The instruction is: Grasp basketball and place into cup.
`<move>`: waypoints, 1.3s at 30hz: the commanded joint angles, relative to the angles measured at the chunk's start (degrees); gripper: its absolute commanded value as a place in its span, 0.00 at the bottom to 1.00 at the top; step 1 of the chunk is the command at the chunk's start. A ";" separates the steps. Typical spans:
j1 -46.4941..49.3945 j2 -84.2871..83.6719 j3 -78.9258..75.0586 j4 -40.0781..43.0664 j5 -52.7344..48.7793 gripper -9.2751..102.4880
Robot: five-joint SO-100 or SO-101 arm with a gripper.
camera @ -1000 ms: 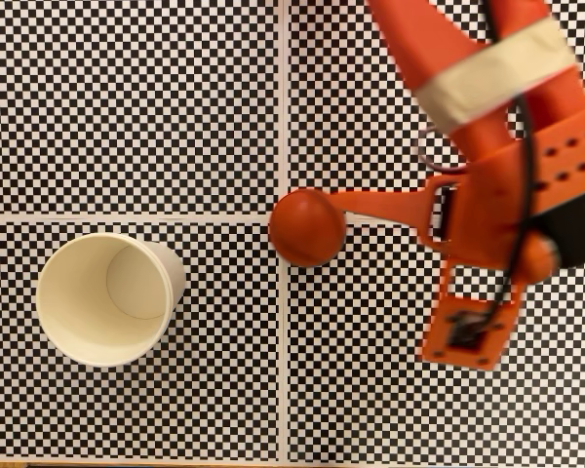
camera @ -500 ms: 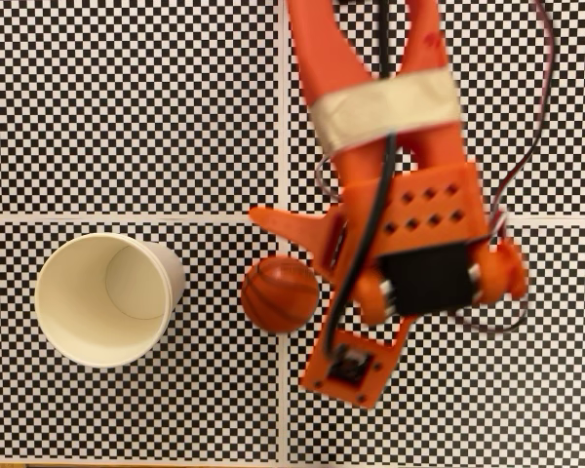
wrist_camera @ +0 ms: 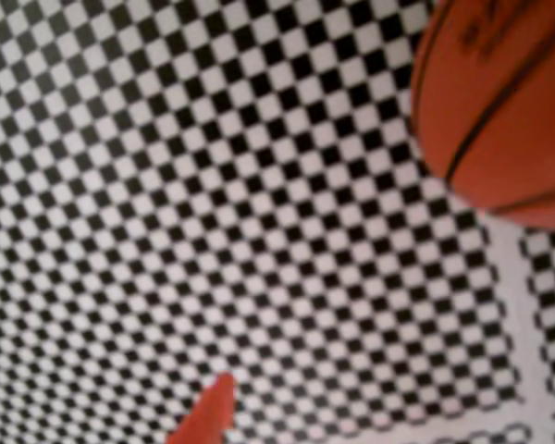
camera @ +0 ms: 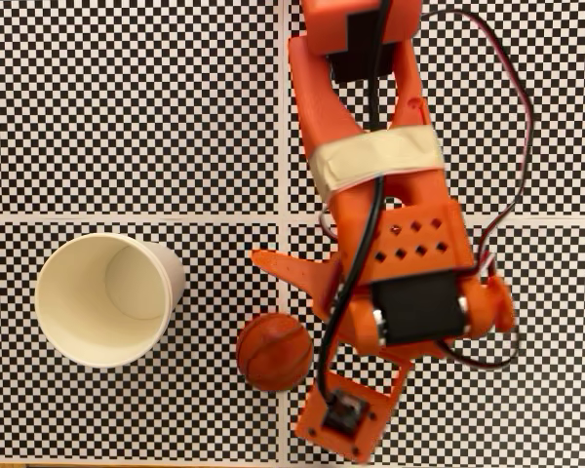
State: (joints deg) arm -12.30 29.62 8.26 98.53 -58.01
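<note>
Fixed view: your basketball (camera: pixel 274 351) lies free on the checkered mat (camera: pixel 127 107), right of the cup (camera: pixel 102 299) and apart from it | gripper (camera: pixel 302 292) beside the ball, jaws spread, holding nothing | cup upright | wrist view: ball (wrist_camera: pixel 499 102) top right.

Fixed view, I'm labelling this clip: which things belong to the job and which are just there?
Job: basketball, cup, gripper.
Just there: checkerboard mat, tape band and red wire on the arm.
</note>
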 commanded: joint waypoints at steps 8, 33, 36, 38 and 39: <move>2.55 -0.97 -11.87 -0.62 -1.67 0.67; -0.53 -3.78 -13.27 -10.63 2.20 0.67; -1.14 -4.31 -13.27 -12.22 2.81 0.68; -1.58 -4.75 -13.27 -13.18 3.16 0.68; -1.76 -4.92 -13.27 -13.54 3.43 0.68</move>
State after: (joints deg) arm -13.89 23.99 3.08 86.22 -55.02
